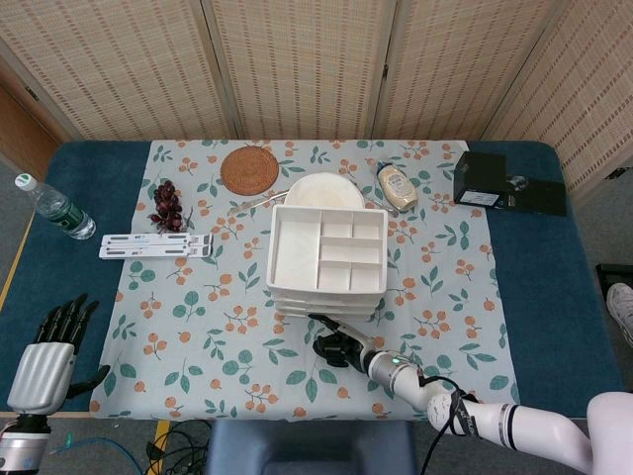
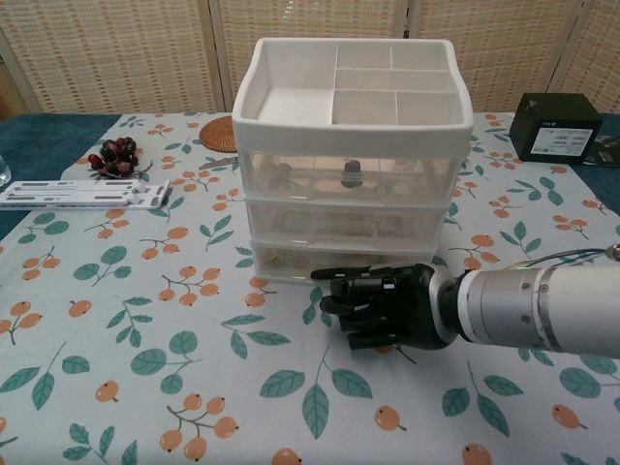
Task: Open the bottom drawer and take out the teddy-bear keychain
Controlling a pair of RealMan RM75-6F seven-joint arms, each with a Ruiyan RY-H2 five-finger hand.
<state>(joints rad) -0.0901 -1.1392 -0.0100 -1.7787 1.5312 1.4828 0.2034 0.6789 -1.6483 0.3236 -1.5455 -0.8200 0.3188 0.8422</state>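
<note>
A white three-drawer unit (image 1: 326, 252) (image 2: 349, 145) stands mid-table with a divided tray on top. Its bottom drawer (image 2: 291, 262) is pushed in; a dim brownish shape shows through the clear front, too blurred to name. My right hand (image 2: 383, 308) (image 1: 341, 346) hovers just in front of that drawer, right of its middle. Its fingers (image 2: 339, 279) point left, partly bent, and hold nothing; the top one reaches close to the drawer front. My left hand (image 1: 45, 361) hangs at the table's near left corner with its fingers spread and nothing in it.
A water bottle (image 1: 56, 210) lies at the left edge. Dark berries (image 1: 165, 205), a white strip (image 1: 155, 244), a woven coaster (image 1: 249, 169), a white plate (image 1: 321, 190) and a sauce bottle (image 1: 397, 185) lie beside and behind the unit. A black box (image 1: 506, 185) sits far right.
</note>
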